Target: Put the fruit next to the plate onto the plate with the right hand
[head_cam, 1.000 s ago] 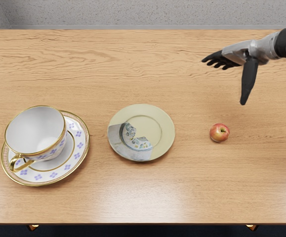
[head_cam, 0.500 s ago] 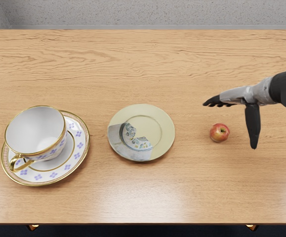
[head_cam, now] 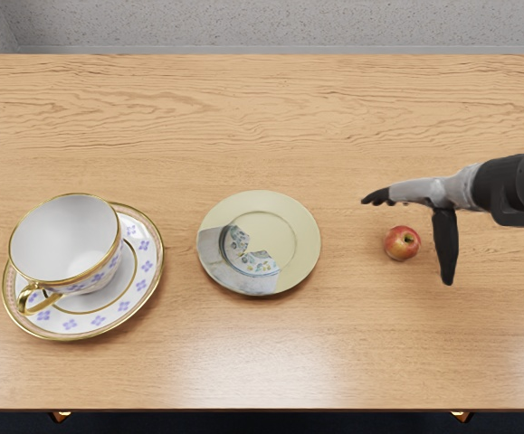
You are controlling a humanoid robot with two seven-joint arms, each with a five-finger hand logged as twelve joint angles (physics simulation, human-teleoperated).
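The apple is seen just under the right hand, framed by its spread fingers and down-pointing thumb, ungrasped; the plate is left of that hand.

No legible writing is found.

No text, label, brand, number or sign can be read on anything on the tabletop. The only markings seen are floral: small blue-violet flower motifs are printed around the gold-rimmed cup and saucer near the tabletop's left edge. Different blue-and-yellow floral motifs are seen on the shiny plate at the tabletop's middle. These motifs are ornament only; no letters or figures are formed by them.
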